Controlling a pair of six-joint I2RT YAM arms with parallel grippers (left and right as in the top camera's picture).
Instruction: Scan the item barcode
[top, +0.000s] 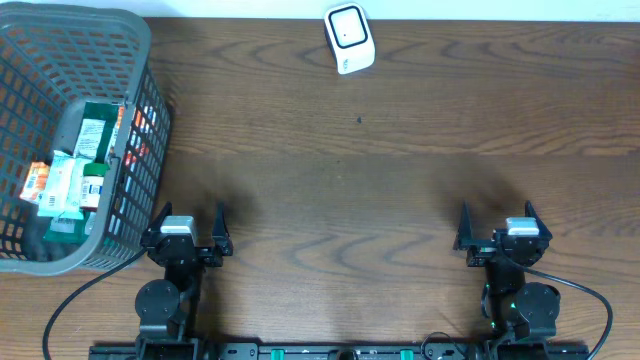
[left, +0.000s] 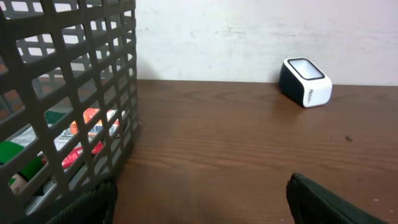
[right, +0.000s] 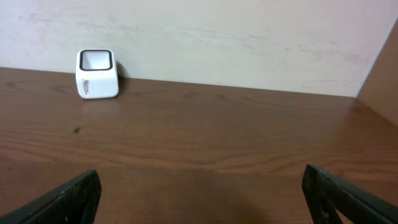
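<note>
Items lie in a loose pile on the floor of the grey mesh basket, at the far left of the wooden table. Small boxes and packets, mostly green and white, with one orange-and-white box at the left edge of the pile. No barcode can be made out. Nothing touches the pile except the basket itself.

The left wrist view looks through the basket's side wall, where red, orange and green packaging shows behind the mesh.

Left gripper is held raised at the near edge of the table, just beside the basket's near right corner. I cannot tell if it touches the basket. Its jaws are spread wide and hold nothing. In its own camera the two dark fingers stand at opposite corners of the picture, with bare wood between them.

Scanner: a small white block with a dark-framed window on its top face. It stands at the far edge of the table, near the middle, just below the pale wall. It is well apart from the basket and from both arms. Both wrist cameras see it, up right from the left arm and up left from the right arm.

Right gripper is held raised at the near edge, on the right side. Its jaws are also spread wide and hold nothing. Only wood grain lies between them.
</note>
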